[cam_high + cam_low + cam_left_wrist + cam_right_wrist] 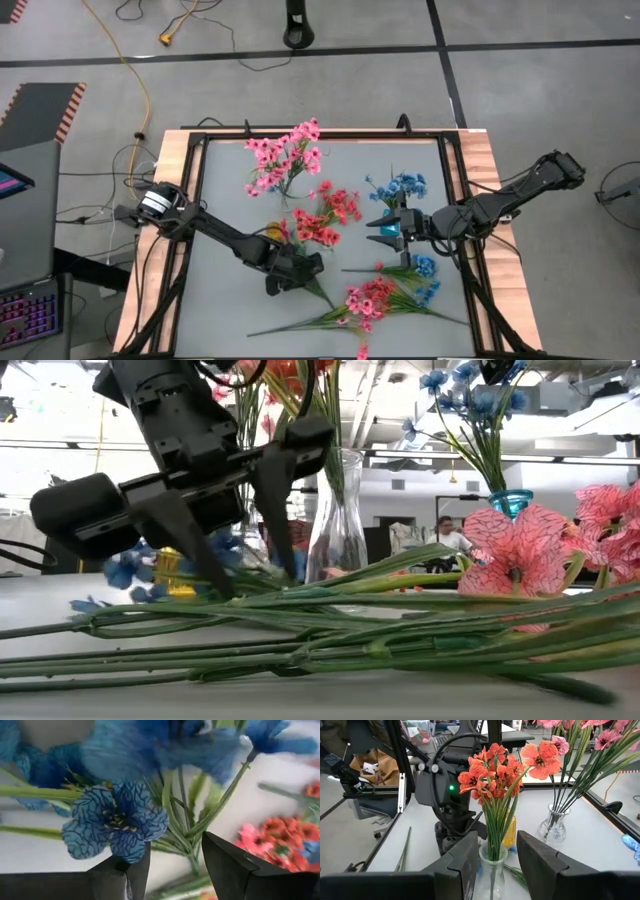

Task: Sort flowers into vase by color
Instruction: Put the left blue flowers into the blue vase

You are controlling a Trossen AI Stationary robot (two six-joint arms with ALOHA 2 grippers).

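**Desk:** What is the left arm doing near the bench's front edge?

**Photographer:** The left gripper (292, 272) hangs low over loose stems (300, 650) lying along the front edge. Its jaws are spread, with nothing gripped yet. In the left wrist view a blue spray (117, 822) sits just ahead of the fingertips (142, 865), its green stalks running into the gap. My read: it is lining up a pick of a blue flower.

**Desk:** How should it be done well?

**Photographer:** Probably close on the bare stalk below the blossoms, on one stem only, since pink flowers (368, 298) and blue flowers (424, 268) lie tangled together at the front right. Lift straight up so neighbours don't drag along.

**Desk:** And the right arm?

**Photographer:** The right gripper (385, 228) waits mid-bench toward the right edge, jaws parted and empty, a glass vase (490, 865) of coral-red flowers (492, 770) in front of it. Farther back, a blue bunch (398, 186) stands right of centre, and a pink bunch (285, 155) near the far edge.
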